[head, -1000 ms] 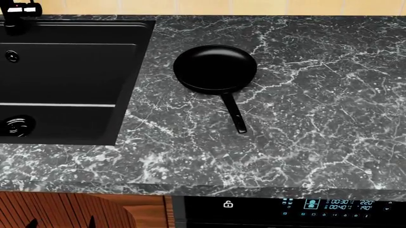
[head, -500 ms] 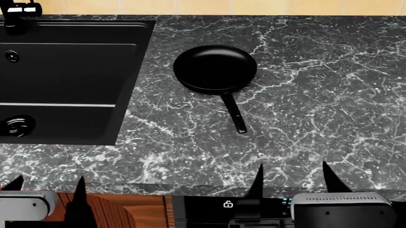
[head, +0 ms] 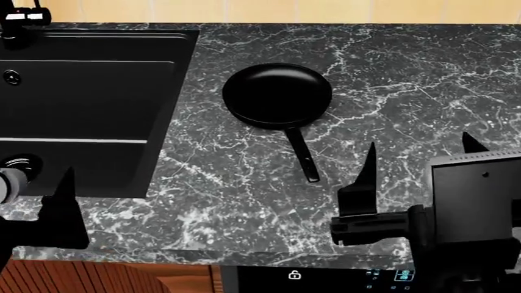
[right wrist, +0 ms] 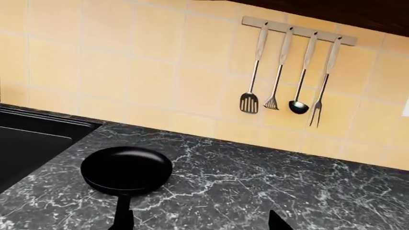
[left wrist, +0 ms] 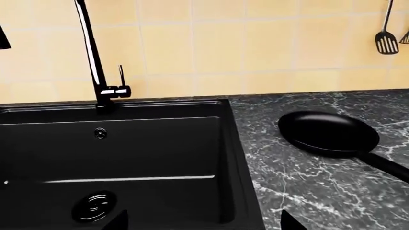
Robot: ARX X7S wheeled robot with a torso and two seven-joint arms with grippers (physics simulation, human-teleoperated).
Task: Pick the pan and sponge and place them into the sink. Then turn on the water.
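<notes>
The glossy black pan (head: 277, 96) lies on the marble counter right of the sink (head: 89, 104), its handle pointing toward the counter's front edge. My right gripper (head: 419, 146) hovers open over the counter, to the front right of the pan's handle. The right wrist view shows the pan (right wrist: 126, 170) ahead of that gripper (right wrist: 199, 219). My left gripper (left wrist: 202, 219) is open at the sink's front right corner, facing the basin (left wrist: 141, 143) and the faucet (left wrist: 89, 48). No water shows at the faucet. The sponge is out of view.
The sink holds a round drain (head: 16, 163) and an overflow fitting (head: 11, 77). A rack of several utensils (right wrist: 294, 67) hangs on the tiled wall behind the counter. An oven control panel (head: 382, 276) sits below the counter's front edge.
Both grippers have risen into the head view and moved forward over the counter's front edge. The pan has not moved.
</notes>
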